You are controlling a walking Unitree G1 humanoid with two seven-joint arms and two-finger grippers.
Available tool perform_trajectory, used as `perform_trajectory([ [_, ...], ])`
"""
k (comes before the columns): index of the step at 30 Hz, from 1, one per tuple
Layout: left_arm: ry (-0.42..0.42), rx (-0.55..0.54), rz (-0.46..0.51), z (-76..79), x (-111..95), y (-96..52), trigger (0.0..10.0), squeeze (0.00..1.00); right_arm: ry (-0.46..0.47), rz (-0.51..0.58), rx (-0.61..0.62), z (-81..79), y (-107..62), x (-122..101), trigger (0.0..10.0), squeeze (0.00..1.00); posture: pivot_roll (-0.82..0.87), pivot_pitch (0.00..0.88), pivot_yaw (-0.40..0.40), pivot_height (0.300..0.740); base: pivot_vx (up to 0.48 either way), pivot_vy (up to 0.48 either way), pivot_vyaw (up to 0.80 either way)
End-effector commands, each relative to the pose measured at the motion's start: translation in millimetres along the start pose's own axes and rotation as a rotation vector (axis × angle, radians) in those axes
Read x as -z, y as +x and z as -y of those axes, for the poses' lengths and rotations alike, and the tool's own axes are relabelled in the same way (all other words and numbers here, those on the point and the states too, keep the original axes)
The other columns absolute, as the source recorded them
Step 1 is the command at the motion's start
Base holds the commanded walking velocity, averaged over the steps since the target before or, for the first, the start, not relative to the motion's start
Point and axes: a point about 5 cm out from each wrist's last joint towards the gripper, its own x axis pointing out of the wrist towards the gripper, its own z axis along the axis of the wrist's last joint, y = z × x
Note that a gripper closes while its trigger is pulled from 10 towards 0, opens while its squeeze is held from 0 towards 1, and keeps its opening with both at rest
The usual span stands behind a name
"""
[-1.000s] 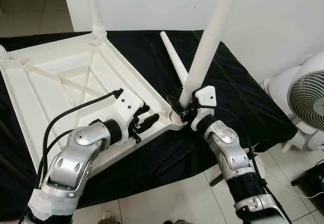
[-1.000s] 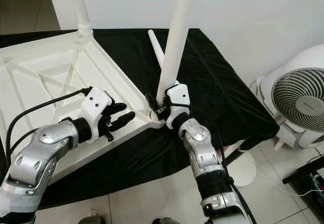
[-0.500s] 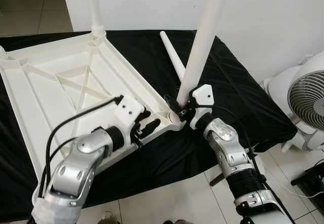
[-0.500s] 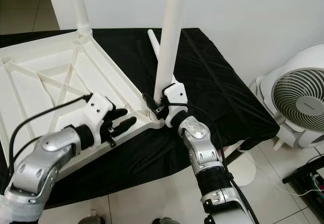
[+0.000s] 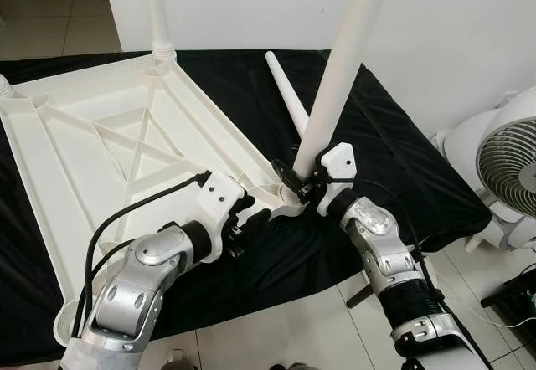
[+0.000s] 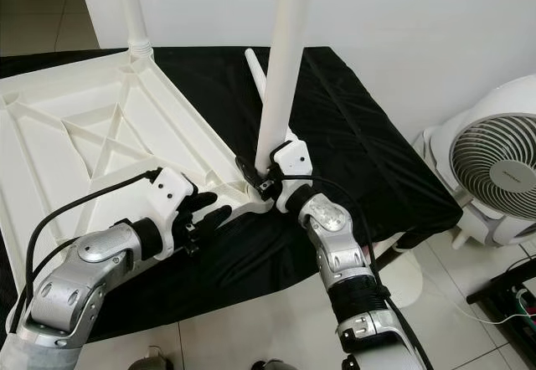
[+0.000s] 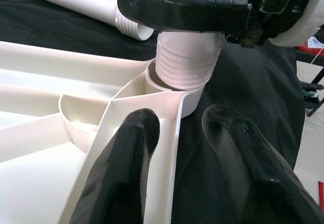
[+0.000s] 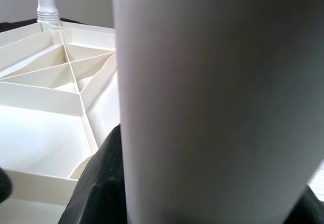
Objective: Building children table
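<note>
Left eye view: an upturned white table top (image 5: 109, 144) is seen lying underside up on a black cloth (image 5: 394, 161). At the top's near corner socket (image 5: 289, 198), a long white leg (image 5: 339, 69) is held nearly upright, its ribbed end resting at the mouth of the socket. The leg is grasped just above the socket by the right gripper (image 5: 295, 184), whose black fingers are clenched around it. Beside the socket, on the top's near edge, the left gripper (image 5: 251, 211) is placed with its fingers parted, astride the top's rim in the left wrist view. Beyond the socket, a loose leg (image 5: 287, 98) lies on the cloth. At the top's far corner another leg (image 5: 155, 10) stands fitted upright. Well apart from the socket, a white fan (image 5: 511, 165) is seen on the floor past the cloth's edge.
</note>
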Motion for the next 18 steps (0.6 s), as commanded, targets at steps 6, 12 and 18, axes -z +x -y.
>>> perform_trajectory([
  [6, 0.002, -0.098, -0.005, -4.0, 0.0, 0.5, 10.0, 0.0, 0.045, -0.092, 0.054, 5.4, -6.2, 20.3, 10.0, 0.0, 0.13, 0.071, -0.096, 0.74, 0.0, 0.0, 0.0],
  [12, 0.007, -0.098, -0.002, -4.6, -1.5, 0.2, 10.0, 0.0, 0.048, -0.094, 0.042, 3.8, -3.5, 22.1, 10.0, 0.0, 0.13, 0.071, -0.096, 0.74, 0.0, 0.0, 0.0],
  [18, 0.009, -0.101, 0.001, -5.0, -2.5, -0.1, 10.0, 0.0, 0.03, -0.07, -0.073, -14.4, -4.4, 21.9, 10.0, 0.0, 0.13, 0.072, -0.1, 0.74, 0.0, 0.0, 0.0],
])
